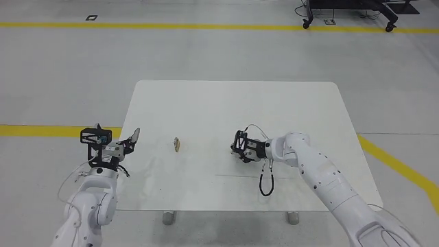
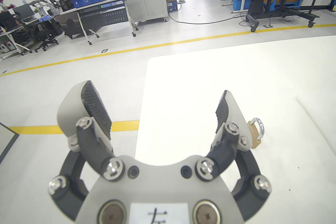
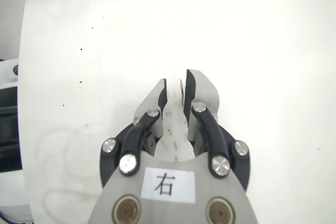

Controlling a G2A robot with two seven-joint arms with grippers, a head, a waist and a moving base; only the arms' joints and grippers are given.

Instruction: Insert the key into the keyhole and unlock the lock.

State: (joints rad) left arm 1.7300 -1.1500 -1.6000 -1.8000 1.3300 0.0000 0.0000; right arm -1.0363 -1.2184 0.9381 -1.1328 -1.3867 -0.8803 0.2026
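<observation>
Now | left gripper spread wide, one-character label | right gripper narrowly parted around key, similar label | lock on table

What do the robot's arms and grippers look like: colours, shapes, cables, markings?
The left arm and right arm are glossy white rounded segments; a black cable loops from the right one. The left gripper and right gripper have silver plates, black curved links, bright screws and grey jaws with black ribbed pads, plus a white one-character label.
</observation>
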